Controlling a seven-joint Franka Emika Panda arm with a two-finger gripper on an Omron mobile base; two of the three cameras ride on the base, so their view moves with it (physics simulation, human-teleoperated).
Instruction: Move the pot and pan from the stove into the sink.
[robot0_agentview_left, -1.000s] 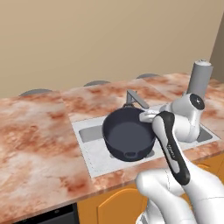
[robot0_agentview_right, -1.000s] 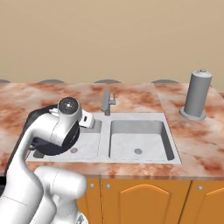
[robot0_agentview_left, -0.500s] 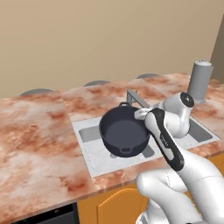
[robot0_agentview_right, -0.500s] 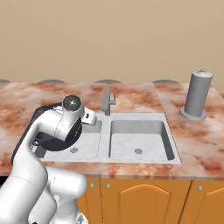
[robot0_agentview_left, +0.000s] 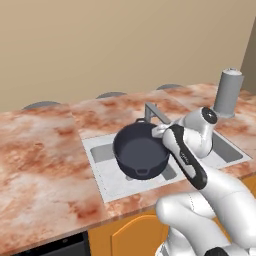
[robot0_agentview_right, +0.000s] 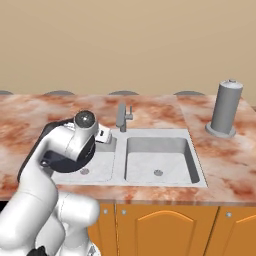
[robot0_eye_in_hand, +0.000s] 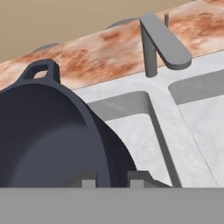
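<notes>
**Pot over the left basin**

Pot (robot0_agentview_left: 141, 156) (deep, dark blue-grey, two loop handles) hangs tilted above the left bowl of the sink (robot0_agentview_right: 190, 172), held at its rim by the gripper (robot0_agentview_left: 161, 132). In the hand view the jaws are clamped on the pot's rim, one finger tip (robot0_eye_in_hand: 89, 179) inside the wall and the other outside. The pot's far loop handle stands up toward the marbled tabletop (robot0_agentview_left: 40, 155) behind the sink in that view, and its near handle points toward the front edge in the left base view. The faucet (robot0_agentview_right: 121, 117) stands at the middle of the sink's rear edge, just beside the gripper. The right bowl lies open to the right of the pot. A grey cylinder (robot0_agentview_right: 225, 107) stands on the tabletop, well apart to the right of the sink. Orange cabinet doors (robot0_agentview_right: 165, 225) run below the tabletop.
</notes>
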